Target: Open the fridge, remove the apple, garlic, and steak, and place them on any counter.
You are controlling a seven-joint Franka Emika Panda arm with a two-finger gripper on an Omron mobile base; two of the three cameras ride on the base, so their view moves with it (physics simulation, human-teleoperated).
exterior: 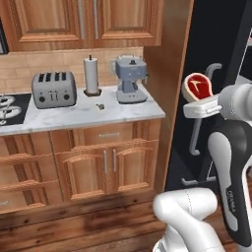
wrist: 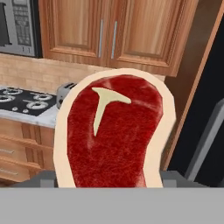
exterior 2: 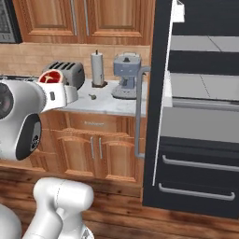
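With the fridge (exterior 2: 196,107) open, the gripper (exterior: 199,106) holds the steak (exterior: 197,86) upright in mid-air, not yet placed on the marble surface (exterior: 83,115).

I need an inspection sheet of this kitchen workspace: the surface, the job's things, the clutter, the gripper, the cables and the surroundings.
surface: marble counter, mostly bare in front of the appliances.
job's things: steak held upright in the gripper, in the air beside the fridge; fridge with its left door swung open; a small brownish thing lies on the counter, possibly the garlic, too small to tell; apple nothing seen.
clutter: toaster, paper towel roll, coffee machine.
gripper: closed on the steak.
cables: nothing seen.
surroundings: wooden cabinets, stovetop, microwave.
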